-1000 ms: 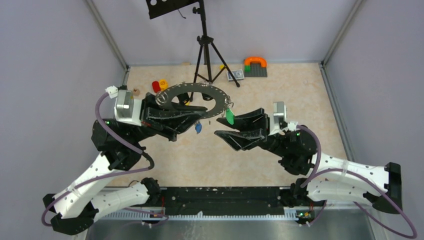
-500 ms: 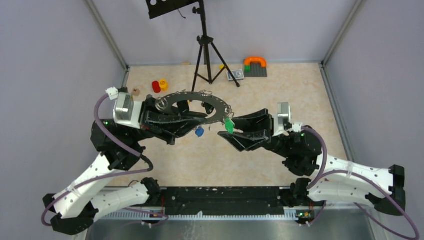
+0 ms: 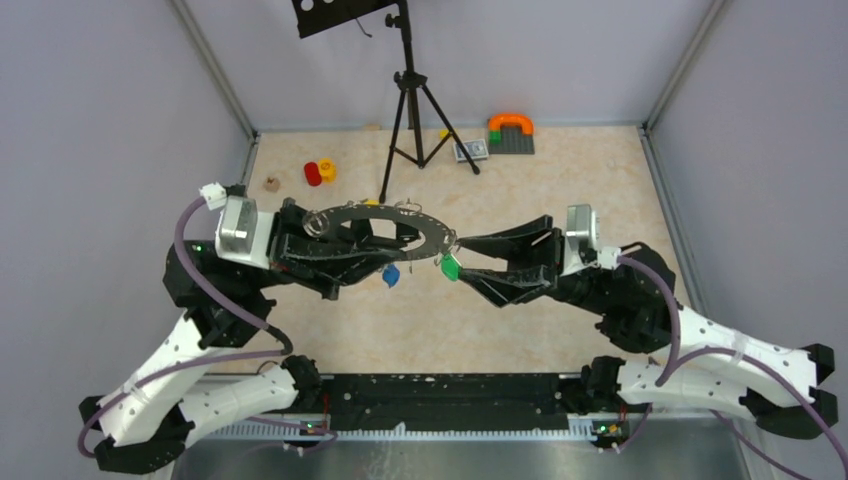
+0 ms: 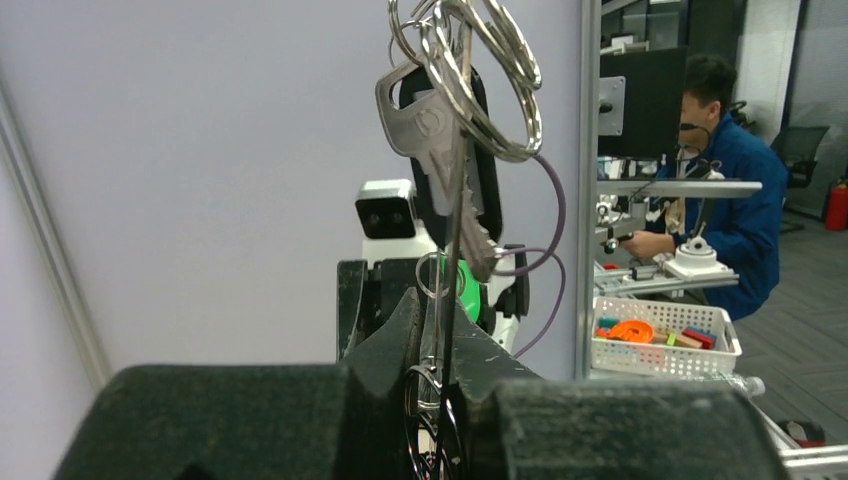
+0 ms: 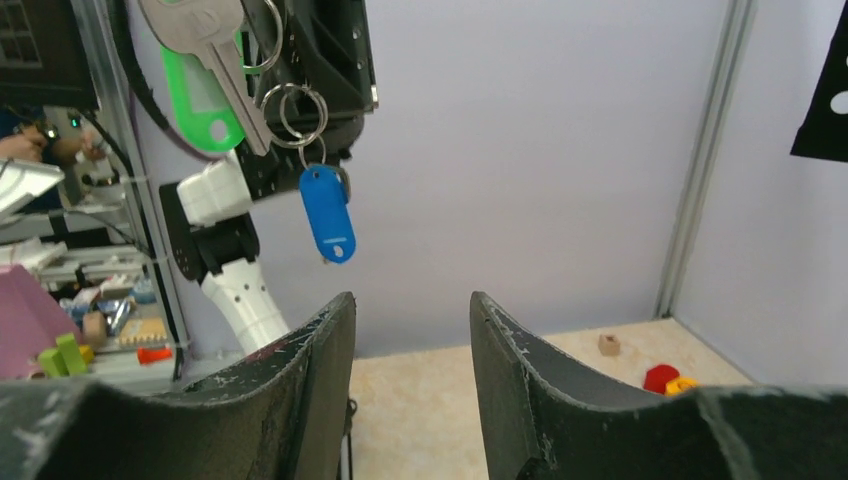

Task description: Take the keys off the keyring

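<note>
Grey keyring (image 3: 420, 236): held upright above the table (image 3: 560, 180).
Left gripper (image 4: 440, 400): closed on the keyring, which sits edge-on between its fingers.
Right gripper (image 3: 466, 260): jaws parted wide and empty, just beside the ring's right rim.
Keys: the green-tagged key (image 3: 451, 266) hangs at the right edge, and the blue-tagged key (image 3: 391, 274) hangs under the lower edge.
Room: a tripod (image 3: 410, 100) stands beyond the ring.

**Ring lowered, right gripper shifted**

I brought the left gripper (image 3: 395, 243) down and a little toward its own side, and the keyring (image 3: 430, 229) it carried tipped more upright. The green-tagged key (image 3: 450, 266) and blue-tagged key (image 3: 391, 274) sank with it. I moved the right gripper (image 3: 468, 262) outward, so the green-tagged key ended up hanging just off its parted fingertips
</note>
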`<state>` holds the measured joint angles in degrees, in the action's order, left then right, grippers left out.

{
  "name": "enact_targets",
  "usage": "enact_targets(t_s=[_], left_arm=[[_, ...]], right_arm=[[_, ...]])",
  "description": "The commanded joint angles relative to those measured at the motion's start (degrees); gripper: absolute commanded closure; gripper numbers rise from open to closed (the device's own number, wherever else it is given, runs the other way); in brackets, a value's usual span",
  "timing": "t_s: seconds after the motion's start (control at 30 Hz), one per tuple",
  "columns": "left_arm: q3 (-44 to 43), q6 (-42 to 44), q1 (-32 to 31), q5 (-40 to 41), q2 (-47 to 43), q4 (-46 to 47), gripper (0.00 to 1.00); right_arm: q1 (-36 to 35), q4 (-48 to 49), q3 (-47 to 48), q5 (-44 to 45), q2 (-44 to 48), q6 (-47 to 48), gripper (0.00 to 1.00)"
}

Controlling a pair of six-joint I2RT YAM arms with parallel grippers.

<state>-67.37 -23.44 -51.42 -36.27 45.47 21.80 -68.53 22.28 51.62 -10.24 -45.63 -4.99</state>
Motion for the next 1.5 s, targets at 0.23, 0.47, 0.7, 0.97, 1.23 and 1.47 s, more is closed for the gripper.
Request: enact_targets(t_s=[0.23, 0.47, 0.7, 0.97, 1.23, 1.47], left_arm=[[-22.0, 22.1, -0.1, -2.6, 3.0, -38.5, 1.0], [-39.6, 32.8, -0.1, 2.5, 13.6, -67.7, 1.0], [-46.9, 34.6, -0.1, 9.4, 21.0, -81.7, 1.0], [-46.5, 35.3, -0.1, 9.9, 20.7, -83.1, 1.0], [-46.1, 35.6, -0.1, 10.1, 20.6, -83.8, 1.0], [-45.4, 35.8, -0.1, 10.2, 20.0, -83.8, 1.0]], right_arm=[[-0.6, -26.2, 8.7, -0.8, 8.0, 7.2, 0.53], [-0.7, -31.2, 9.3, 0.1, 8.8, 7.5, 0.52], [-0.7, -31.8, 9.0, 0.4, 7.5, 8.3, 0.5], [-0.7, -29.1, 5.2, 3.9, 7.4, 7.8, 0.41], [-0.7, -19.7, -0.9, 7.5, 6.5, 6.6, 0.36], [-0.7, -12.1, -3.3, 9.9, 3.7, 3.7, 0.35]])
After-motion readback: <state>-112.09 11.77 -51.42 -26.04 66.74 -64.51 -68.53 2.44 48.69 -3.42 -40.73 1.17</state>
